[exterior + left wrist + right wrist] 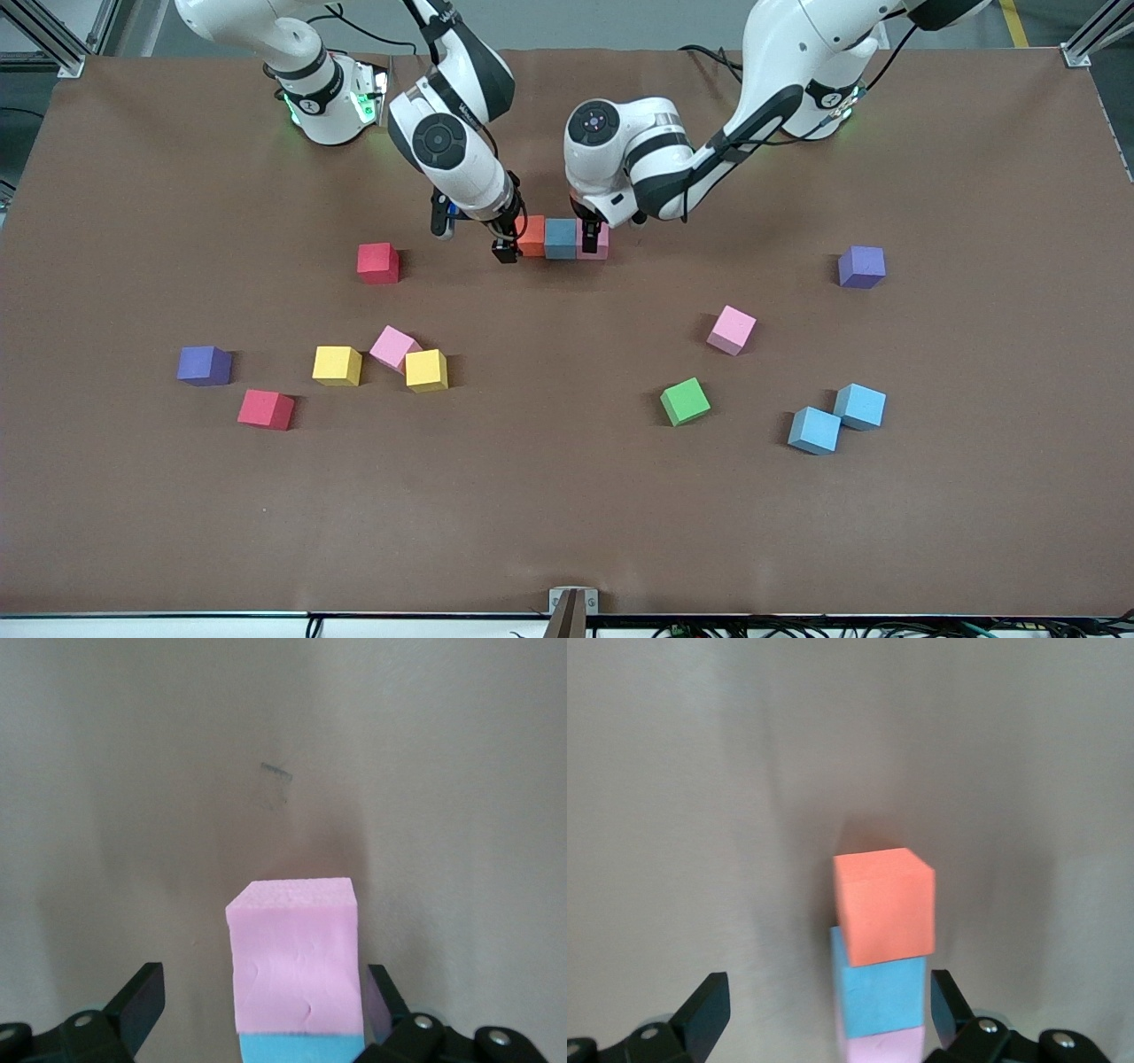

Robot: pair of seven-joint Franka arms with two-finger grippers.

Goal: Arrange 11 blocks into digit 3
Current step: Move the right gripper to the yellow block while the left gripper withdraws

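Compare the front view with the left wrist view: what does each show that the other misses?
Only the front view shows the orange foam cube ending the row, the right gripper open beside it, and the loose cubes nearer the camera, such as the green foam cube and the purple foam cube. Only the left wrist view shows clearly that the left gripper stands open around the pink foam cube, with gaps on both sides. Both show that pink cube touching the light blue foam cube on the brown table cover.
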